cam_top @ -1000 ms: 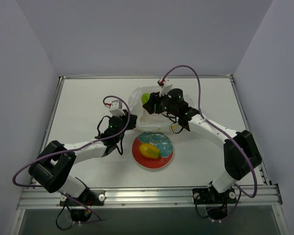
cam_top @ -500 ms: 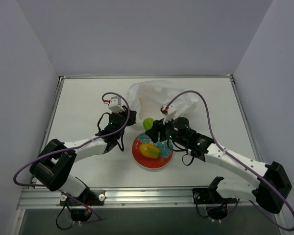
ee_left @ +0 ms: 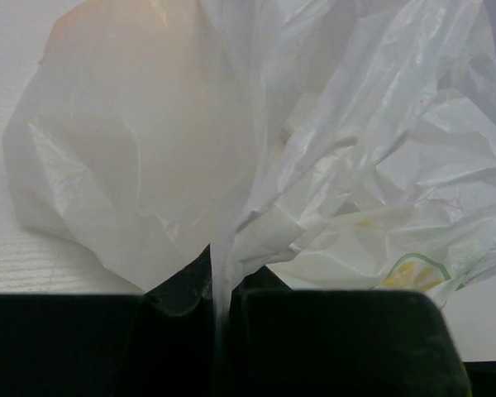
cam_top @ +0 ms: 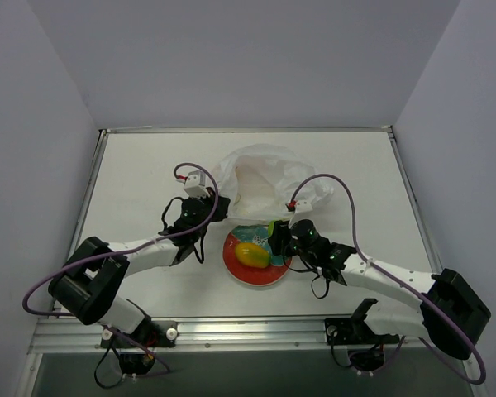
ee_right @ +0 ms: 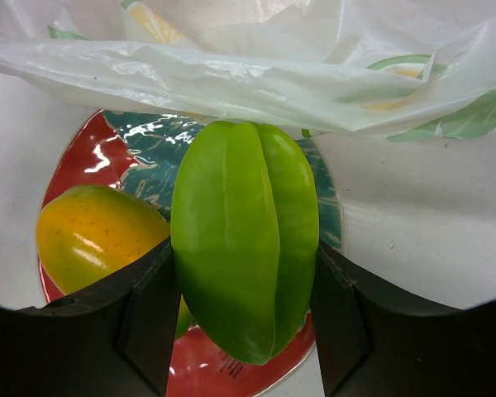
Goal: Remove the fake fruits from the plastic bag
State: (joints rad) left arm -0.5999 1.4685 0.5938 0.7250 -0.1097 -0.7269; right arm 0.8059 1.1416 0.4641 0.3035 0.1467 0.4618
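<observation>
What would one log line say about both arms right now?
left gripper: shut on plastic bag | right gripper: shut on green fruit over plate | yellow fruit: on plate

White bench (cam_top: pixel 132 182), metal rail along its lower edge. Crumpled translucent plastic bag (cam_top: pixel 260 169) lies upper centre of frame. Red-and-teal plate (cam_top: pixel 231 263) sits flat just below it, centre frame; the bag's lower edge reaches the plate's upper rim.

Crumpled white plastic bag (cam_top: pixel 264 175) lies behind the plate (ee_right: pixel 83 161) holding the yellow-orange fruit (ee_right: pixel 95 236); green fruit (ee_right: pixel 244 248), gripped, hangs over it.
</observation>
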